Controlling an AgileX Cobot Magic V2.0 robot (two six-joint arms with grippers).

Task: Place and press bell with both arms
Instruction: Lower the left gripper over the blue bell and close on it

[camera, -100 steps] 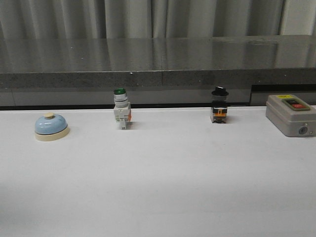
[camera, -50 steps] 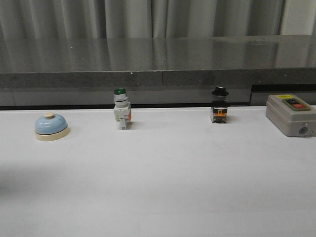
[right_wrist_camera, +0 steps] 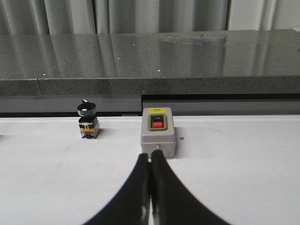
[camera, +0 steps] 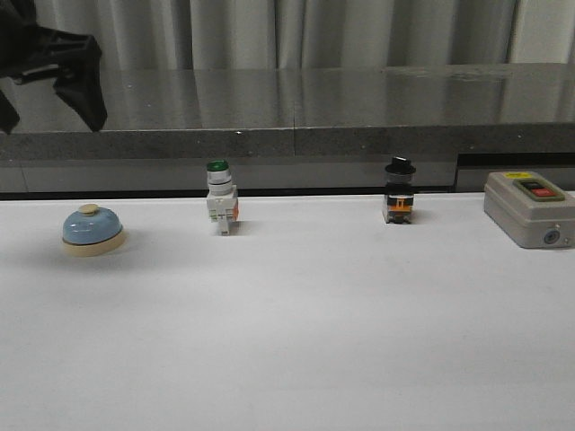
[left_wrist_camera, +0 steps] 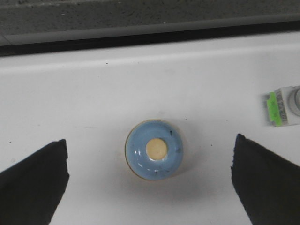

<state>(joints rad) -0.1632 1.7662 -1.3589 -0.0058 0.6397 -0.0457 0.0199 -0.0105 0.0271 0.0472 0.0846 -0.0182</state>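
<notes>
while the left hand (left_wrist_camera: 150,183) hangs above with its black fingers (left_wrist_camera: 33,185) spread wide on either side, the small glossy pale-blue dome bell (camera: 92,230) with cream base and button sits upright on the white worktop (camera: 296,332), untouched, at its far left. the right hand (right_wrist_camera: 150,192) has its fingers pressed together, pointing at a grey box with a red button (right_wrist_camera: 158,132).
</notes>
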